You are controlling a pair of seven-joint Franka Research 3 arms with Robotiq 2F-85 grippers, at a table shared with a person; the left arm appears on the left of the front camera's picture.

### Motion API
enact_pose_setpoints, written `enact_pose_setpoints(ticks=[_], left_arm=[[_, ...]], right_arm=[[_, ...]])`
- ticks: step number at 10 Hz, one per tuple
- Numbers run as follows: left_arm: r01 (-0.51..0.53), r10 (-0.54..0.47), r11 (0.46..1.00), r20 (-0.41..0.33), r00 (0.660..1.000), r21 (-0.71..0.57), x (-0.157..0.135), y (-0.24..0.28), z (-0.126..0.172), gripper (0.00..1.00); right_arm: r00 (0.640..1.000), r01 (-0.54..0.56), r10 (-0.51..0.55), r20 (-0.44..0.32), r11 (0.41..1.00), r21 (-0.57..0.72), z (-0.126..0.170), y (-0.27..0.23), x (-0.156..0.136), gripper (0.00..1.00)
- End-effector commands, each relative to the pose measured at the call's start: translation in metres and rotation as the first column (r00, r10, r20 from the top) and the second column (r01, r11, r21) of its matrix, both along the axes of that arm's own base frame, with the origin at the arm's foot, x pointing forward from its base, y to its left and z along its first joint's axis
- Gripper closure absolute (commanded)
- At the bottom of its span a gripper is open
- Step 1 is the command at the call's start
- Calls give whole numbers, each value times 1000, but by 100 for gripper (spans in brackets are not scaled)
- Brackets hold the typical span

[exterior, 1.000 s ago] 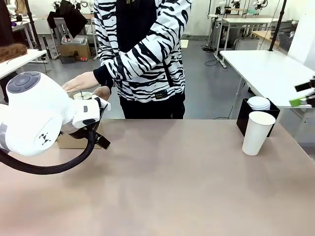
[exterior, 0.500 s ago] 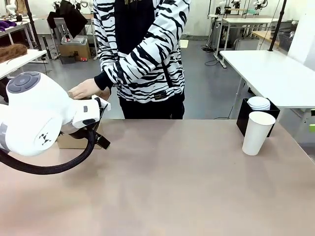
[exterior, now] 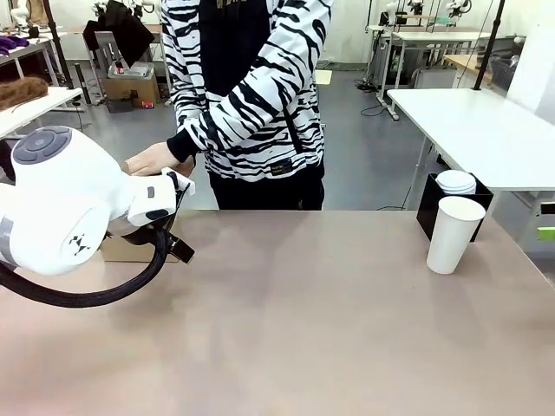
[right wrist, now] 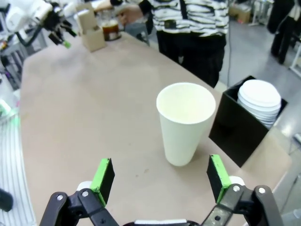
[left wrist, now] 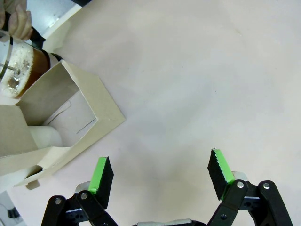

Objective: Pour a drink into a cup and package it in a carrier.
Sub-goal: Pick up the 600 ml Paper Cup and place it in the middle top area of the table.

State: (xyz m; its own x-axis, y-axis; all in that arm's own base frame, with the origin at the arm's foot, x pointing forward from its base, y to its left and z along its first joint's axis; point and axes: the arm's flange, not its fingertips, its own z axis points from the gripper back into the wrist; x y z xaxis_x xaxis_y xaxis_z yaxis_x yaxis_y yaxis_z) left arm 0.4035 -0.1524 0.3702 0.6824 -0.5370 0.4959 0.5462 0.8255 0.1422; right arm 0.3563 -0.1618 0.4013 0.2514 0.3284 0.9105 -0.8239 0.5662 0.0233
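While a person in a black-and-white striped top stands at the far side of the table (exterior: 303,329) with a hand (exterior: 152,159) on the glass jug (left wrist: 19,70), the left gripper (left wrist: 161,174) hovers over the tabletop just beside the carrier (left wrist: 94,99). Its green-padded fingers (left wrist: 101,174) are spread wide, with nothing between them but bare table. The carrier is brown cardboard and sits at the robot's left end of the table, largely hidden behind the left arm in the front view. The jug stands against or very near the carrier's far side. The drink (left wrist: 40,63) inside it is dark reddish-brown with pale foam on top. A white rounded shape (left wrist: 47,136) lies in one carrier pocket. It is possibly a cup, though the wrist view shows too little of it to be sure.

At the other end of the table the cup (exterior: 453,234) stands upright. It is tall and white, with its mouth open and the inside plain white. Just behind it is a black box (exterior: 427,208) holding a stack of white lids (exterior: 456,182). The right gripper (right wrist: 162,181) hangs above the table on the robot's side of the cup, its fingers (right wrist: 217,172) wide apart and holding nothing. The cup shows between them but farther off, untouched.
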Motion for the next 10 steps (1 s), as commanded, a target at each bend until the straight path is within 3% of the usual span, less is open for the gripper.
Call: enact_pose_setpoints(ticks=[1,3,7,10], left_arm=[[0,0,1000,0,1000,-3,0,0,0,0],[0,0,1000,0,1000,-3,0,0,0,0],[0,0,1000,0,1000,-3,0,0,0,0],[0,0,1000,0,1000,-3,0,0,0,0]], right_arm=[[1000,7,-7,5,1000,11,-7,-1,1,0],[1000,-13,13,4,996,91,-45,0,33,0],[991,-16,-7,133,985,169,-101,5,60,0],[986,-50,16,164,977,207,-130,14,78,0]])
